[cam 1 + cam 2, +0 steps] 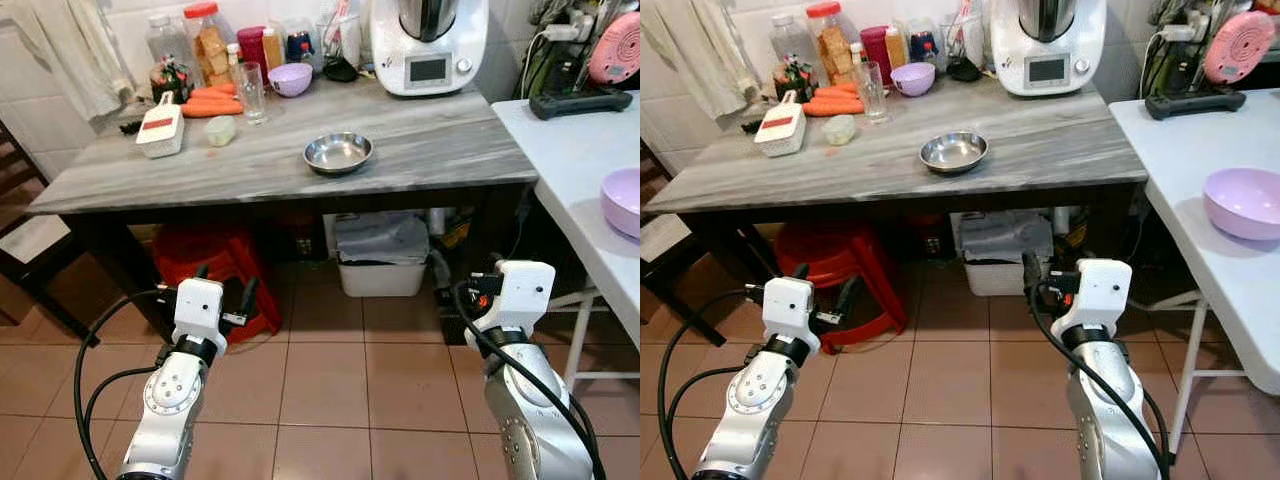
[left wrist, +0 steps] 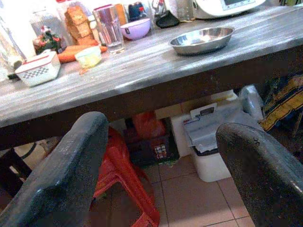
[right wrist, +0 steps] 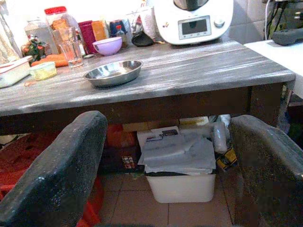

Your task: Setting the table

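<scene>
A steel bowl [image 1: 338, 152] sits empty near the front edge of the grey table [image 1: 440, 150]. Farther back stand a small purple bowl [image 1: 290, 78], a drinking glass [image 1: 250, 92], carrots [image 1: 210, 103] and a white box [image 1: 160, 130]. A larger purple bowl [image 1: 1243, 202] rests on the white table [image 1: 570, 150] to my right. My left gripper [image 2: 161, 179] and my right gripper [image 3: 165, 175] hang open and empty over the tiled floor, just above tabletop height and short of the table's front edge.
A white kitchen machine [image 1: 428, 45], jars and bottles line the back of the grey table. Under it are a red stool [image 1: 215, 270] and a white bin [image 1: 380, 260]. A dark chair [image 1: 20, 250] stands at the left. Tiled floor lies between me and the table.
</scene>
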